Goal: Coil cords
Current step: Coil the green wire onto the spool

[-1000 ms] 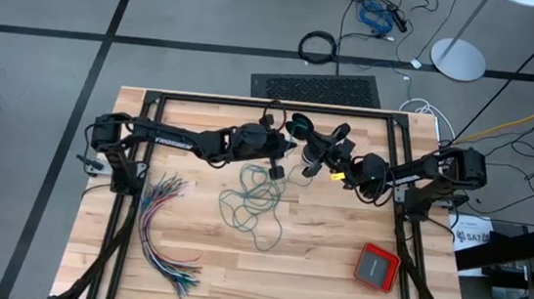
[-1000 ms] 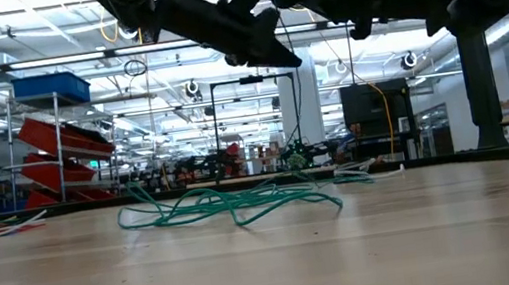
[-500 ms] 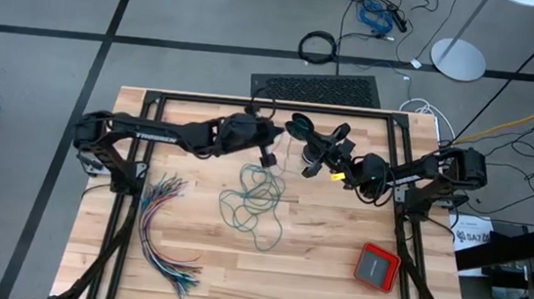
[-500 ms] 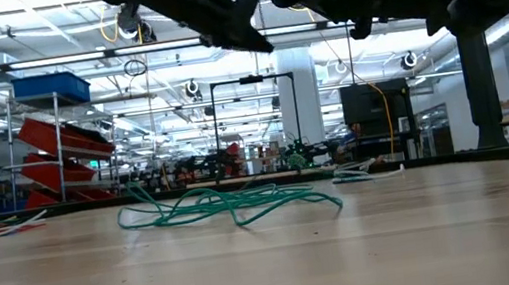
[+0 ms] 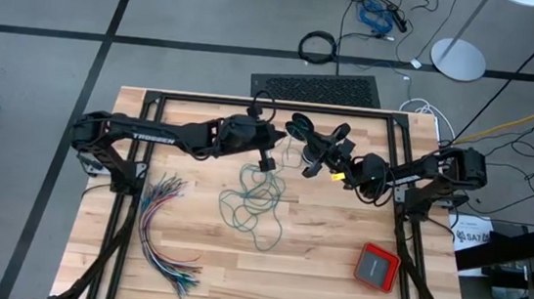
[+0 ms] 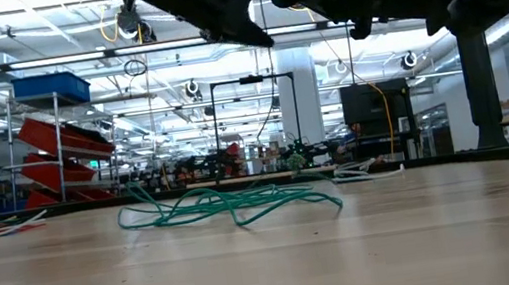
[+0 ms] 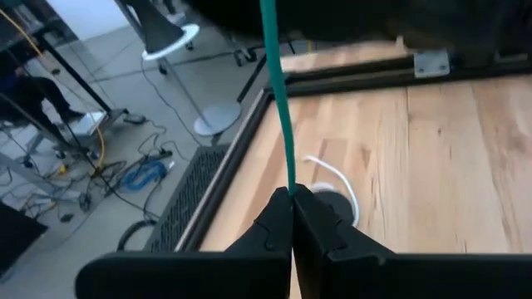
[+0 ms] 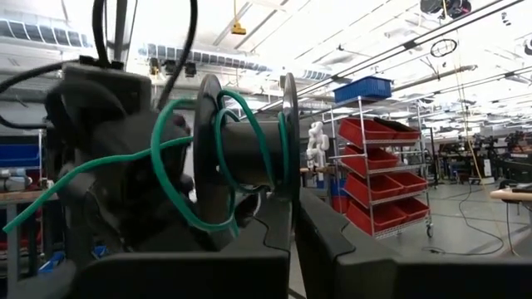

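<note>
Teal-green cord [image 5: 254, 199] lies in a loose, messy pile near the middle of the wooden table [image 5: 324, 273], and one end of it goes up to the two arms above it. The left tool [image 5: 268, 159] hangs over the far side of the pile with its two fingers pressed together on the cord, and the left wrist view shows the green line [image 7: 278, 100] coming straight out from between the closed fingertips. The right tool [image 5: 312, 154] is just beside it, near the back of the table, with its fingers together too. In the right wrist view the green cord [image 8: 208, 166] is looped a few times around a dark spool [image 8: 245, 149] with two round side plates, right in front of the right tool. A short white cord end [image 7: 332, 176] lies on the wood near the table's back edge. White letters on the left arm [image 5: 150, 136] read "TROSSEN". A bundle of many-coloured wires [image 5: 162, 238] is spread out on the left side of the table. A small red box [image 5: 377, 266] sits near the right front corner. Beside the right edge, a white tag [image 5: 473, 233] has dark letters too small to read.
</note>
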Robot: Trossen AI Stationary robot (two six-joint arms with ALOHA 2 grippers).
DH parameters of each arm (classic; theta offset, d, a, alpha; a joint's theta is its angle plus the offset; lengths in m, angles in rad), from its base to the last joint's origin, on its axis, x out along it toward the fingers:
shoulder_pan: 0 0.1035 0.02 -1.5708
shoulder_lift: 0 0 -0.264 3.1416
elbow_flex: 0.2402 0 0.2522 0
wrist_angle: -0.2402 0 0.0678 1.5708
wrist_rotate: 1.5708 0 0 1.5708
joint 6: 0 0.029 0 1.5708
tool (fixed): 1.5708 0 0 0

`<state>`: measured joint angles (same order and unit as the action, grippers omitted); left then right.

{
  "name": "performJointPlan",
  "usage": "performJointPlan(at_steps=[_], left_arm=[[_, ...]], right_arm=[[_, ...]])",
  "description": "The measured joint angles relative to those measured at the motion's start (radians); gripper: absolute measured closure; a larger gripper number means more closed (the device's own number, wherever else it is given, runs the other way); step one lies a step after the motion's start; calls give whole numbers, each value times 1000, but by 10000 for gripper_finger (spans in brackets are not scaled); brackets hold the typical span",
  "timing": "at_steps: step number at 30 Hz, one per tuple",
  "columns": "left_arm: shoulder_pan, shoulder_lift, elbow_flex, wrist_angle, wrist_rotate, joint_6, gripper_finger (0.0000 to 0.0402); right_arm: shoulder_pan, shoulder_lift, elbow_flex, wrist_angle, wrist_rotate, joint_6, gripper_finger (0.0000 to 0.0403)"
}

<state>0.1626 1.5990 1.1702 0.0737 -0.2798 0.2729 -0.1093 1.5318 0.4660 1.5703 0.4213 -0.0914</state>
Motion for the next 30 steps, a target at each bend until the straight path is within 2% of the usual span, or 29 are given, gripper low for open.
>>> performJointPlan(at_steps=[7,14,21,30], left_arm=[[-9,0,83,-24,-3,30,402],[-6,0,174,-174,-15,25,401],[-29,-1,223,-250,-27,24,401],[-56,-2,336,-439,-106,31,401]], right_arm=[[0,0,0,0,0,0,403],[0,0,0,0,-3,1,403],[0,0,0,0,-5,1,403],[0,0,0,0,-10,1,403]])
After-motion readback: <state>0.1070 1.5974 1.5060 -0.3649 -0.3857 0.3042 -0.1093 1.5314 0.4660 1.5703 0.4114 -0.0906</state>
